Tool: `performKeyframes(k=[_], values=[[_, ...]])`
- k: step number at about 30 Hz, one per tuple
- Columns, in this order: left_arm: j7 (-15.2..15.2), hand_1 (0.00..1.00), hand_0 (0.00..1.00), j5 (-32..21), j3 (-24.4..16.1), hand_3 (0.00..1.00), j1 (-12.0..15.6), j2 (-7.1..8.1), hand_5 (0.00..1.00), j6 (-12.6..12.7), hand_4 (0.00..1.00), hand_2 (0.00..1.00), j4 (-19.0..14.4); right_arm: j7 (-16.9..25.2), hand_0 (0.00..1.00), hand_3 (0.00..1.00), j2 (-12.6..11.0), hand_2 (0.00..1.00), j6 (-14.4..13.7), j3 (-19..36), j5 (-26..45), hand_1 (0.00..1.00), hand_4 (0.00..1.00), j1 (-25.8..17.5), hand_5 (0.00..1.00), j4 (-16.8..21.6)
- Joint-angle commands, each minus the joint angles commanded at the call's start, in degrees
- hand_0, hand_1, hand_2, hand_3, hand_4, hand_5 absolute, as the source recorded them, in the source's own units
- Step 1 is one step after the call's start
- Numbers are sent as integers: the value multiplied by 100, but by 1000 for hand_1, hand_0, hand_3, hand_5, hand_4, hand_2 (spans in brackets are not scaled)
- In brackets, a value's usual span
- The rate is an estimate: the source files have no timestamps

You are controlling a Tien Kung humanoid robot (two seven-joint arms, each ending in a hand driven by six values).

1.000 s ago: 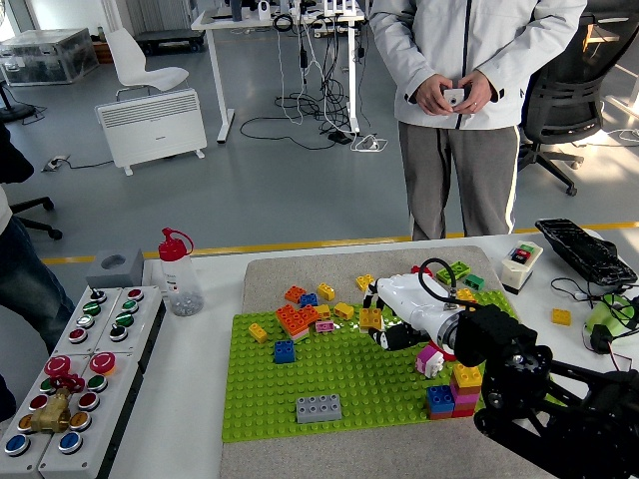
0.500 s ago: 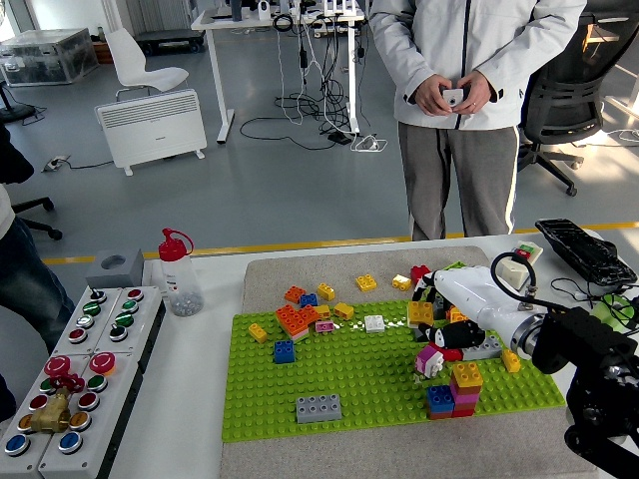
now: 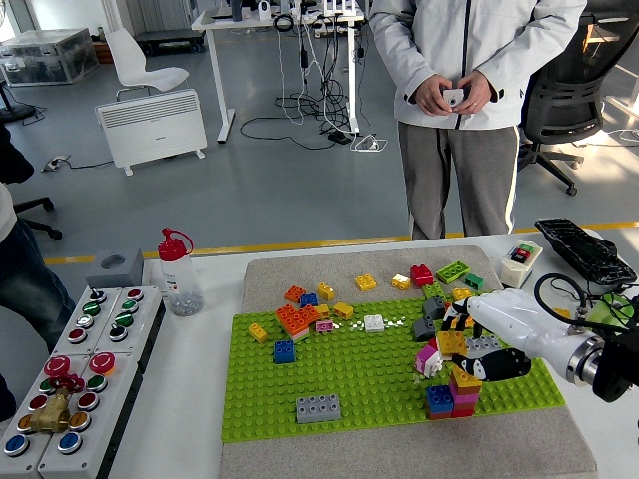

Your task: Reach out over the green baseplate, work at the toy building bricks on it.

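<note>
I see a white counter with a grey mat on it, and on the mat the green baseplate, a rectangle whose long axis runs left to right, parallel to the counter's near edge. Beyond the counter is an open room with a grey floor, a white panel heater, desks and cables. A person in a light jacket stands at the far side, both hands together at the waist around a small white object.

My right hand comes in from the right over the baseplate's right end, white-shelled with black fingers. The fingers are curled around a yellow brick, though part of the grip is hidden. Just below the fingers stands a small stack of bricks, yellow on top, pink and red under it, with a blue brick against its left side. A pink-and-white piece sits just left of the fingers.

Well to the left of the fingers are an orange brick cluster, a blue brick and a grey brick near the baseplate's front edge, lying lengthwise along it. Beyond the fingers, loose red, green and yellow bricks lie on the mat. Far left on the counter are a clear bottle with a red cap and button panels. A black keyboard lies beyond and to the right of the hand.
</note>
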Motion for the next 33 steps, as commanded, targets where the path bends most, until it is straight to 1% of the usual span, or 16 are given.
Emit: performKeyframes(k=[4,15,20,25,33], values=[[2,691,678,5,3,612,-8,-2,998,-2,352,676,0,202,516,520,-101,520,34,-118,136,496,545,89,163,-76],[-13,691,679,-14,11,613,-14,1,998,3,352,677,0,660,515,519,-192,520,108,-598,382,496,545,378,165,-627],[-17,692,679,-15,8,612,-15,0,998,2,352,678,0,766,520,519,-211,519,138,-648,404,497,544,402,167,-736],[-15,692,679,-16,9,612,-12,-3,998,-2,353,679,0,826,520,518,-224,520,168,-666,429,497,543,413,167,-761],[-11,693,679,-13,13,612,-15,-3,998,-8,353,679,0,866,523,517,-193,521,173,-712,461,498,543,422,168,-844]])
